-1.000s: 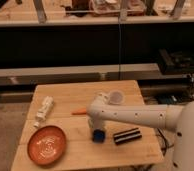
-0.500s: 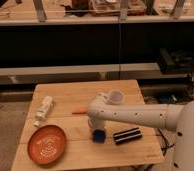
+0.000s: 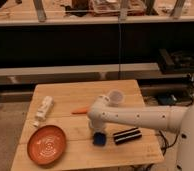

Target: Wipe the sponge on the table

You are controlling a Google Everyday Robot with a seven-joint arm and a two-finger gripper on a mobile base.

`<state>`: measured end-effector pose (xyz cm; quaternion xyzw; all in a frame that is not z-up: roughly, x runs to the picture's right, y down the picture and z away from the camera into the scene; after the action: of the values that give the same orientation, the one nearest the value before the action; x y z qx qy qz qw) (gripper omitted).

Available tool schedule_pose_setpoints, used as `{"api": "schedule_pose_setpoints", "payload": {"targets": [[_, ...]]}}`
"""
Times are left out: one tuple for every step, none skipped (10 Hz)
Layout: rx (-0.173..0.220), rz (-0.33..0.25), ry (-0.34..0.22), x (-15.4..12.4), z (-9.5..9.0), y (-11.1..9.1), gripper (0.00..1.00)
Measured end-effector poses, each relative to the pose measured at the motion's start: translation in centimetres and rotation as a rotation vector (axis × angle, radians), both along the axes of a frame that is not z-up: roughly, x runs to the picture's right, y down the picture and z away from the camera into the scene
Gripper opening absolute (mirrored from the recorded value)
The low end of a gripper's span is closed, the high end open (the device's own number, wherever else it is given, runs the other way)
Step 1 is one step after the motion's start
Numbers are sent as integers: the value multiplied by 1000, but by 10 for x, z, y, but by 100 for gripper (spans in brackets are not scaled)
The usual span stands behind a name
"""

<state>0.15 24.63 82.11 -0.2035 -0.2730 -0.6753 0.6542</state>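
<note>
Table [image 3: 70,95] bore plate [image 3: 46,144] (front-left corner), white bottle [image 3: 43,110] (left edge), carrot [image 3: 80,111], white cup [image 3: 115,97], and sponge [image 3: 99,140] and black bar [image 3: 127,135] (front edge); gripper [image 3: 96,130] was over the sponge.

We see the white arm [image 3: 140,118] reach in from the right over the table [image 3: 65,92], its gripper [image 3: 97,131] pointing down directly over the sponge [image 3: 99,140] near the front edge. Whether they touch, we cannot tell. A black ribbed bar [image 3: 127,135] lies just right of the sponge, an orange plate [image 3: 46,145] sits front left, and a small carrot [image 3: 80,111] lies mid-table.
</note>
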Motion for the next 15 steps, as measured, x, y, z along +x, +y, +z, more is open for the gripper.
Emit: {"api": "schedule_pose_setpoints", "payload": {"targets": [[0, -1, -2, -1, 0, 0, 0], [0, -2, -3, -1, 0, 0, 0], [2, -4, -6, -1, -2, 1, 0], [-14, -3, -24, -1, -11, 7, 6], [-15, -7, -33, 0, -21, 14, 8], [-19, -4, -28, 3, -29, 24, 4], [-14, -9, -28, 3, -32, 28, 1], [-13, -11, -29, 4, -33, 29, 1], [-12, -9, -32, 5, -31, 25, 1], [-15, -7, -33, 10, -26, 18, 1], [-18, -2, -31, 14, -18, 8, 1], [-20, 1, -31, 16, -10, -3, 1], [-21, 7, -35, 15, -3, -12, 1], [-23, 18, -27, 22, -1, -16, 1], [-26, 11, -26, 25, 0, -17, 1]]}}
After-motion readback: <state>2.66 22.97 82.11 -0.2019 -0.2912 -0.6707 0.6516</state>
